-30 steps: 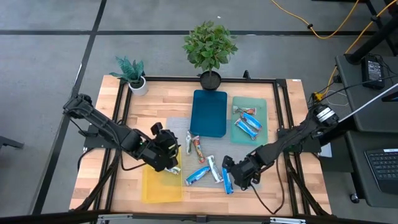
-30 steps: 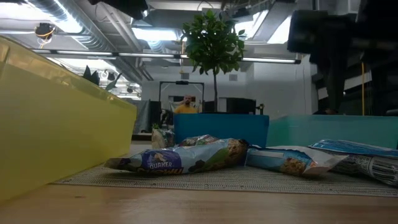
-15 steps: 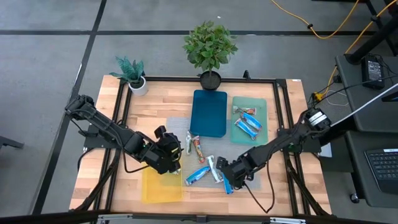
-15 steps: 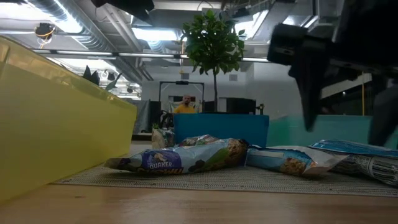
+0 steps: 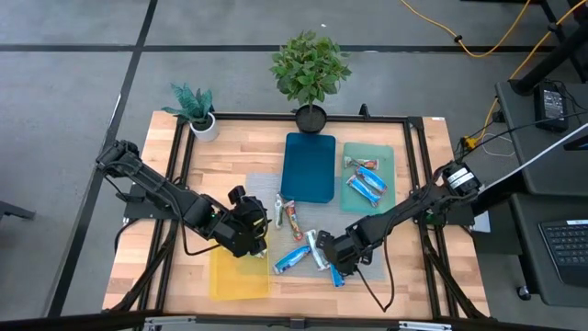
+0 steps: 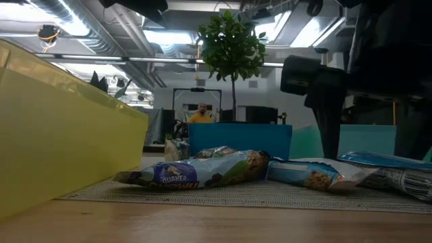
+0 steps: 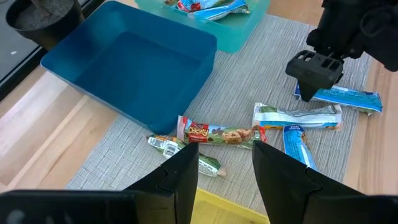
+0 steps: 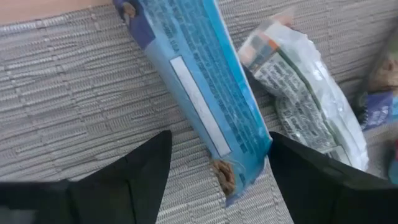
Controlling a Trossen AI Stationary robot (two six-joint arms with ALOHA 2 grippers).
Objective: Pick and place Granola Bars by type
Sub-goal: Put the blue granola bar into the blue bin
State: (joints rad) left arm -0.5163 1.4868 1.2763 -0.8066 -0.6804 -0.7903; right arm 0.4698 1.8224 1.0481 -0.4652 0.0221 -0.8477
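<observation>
Right arm lining up on a blue bar, grab not made yet

So the right gripper (image 5: pixel 338 267) sits low in the centre-bottom of the overhead frame, fingers spread wide with a blue granola bar (image 8: pixel 198 93) lying on the grey mat (image 8: pixel 81 106) between them, nothing held so far. I'd say this is the reach step for that bar. Next it needs to drop a touch, close across the wrapper's narrow side, then carry it to the teal tray (image 5: pixel 390 198) in the upper right, where two blue bars (image 5: pixel 366 184) already sit. A white-wrapped bar (image 8: pixel 311 99) lies just beside it, so the closing needs care not to catch that one. The left gripper (image 5: pixel 255 241) waits over the yellow tray (image 5: pixel 230 280) at lower left, fingers partly apart and empty. The dark blue tray (image 5: pixel 309 166) sits at the centre with no bars in it.
</observation>
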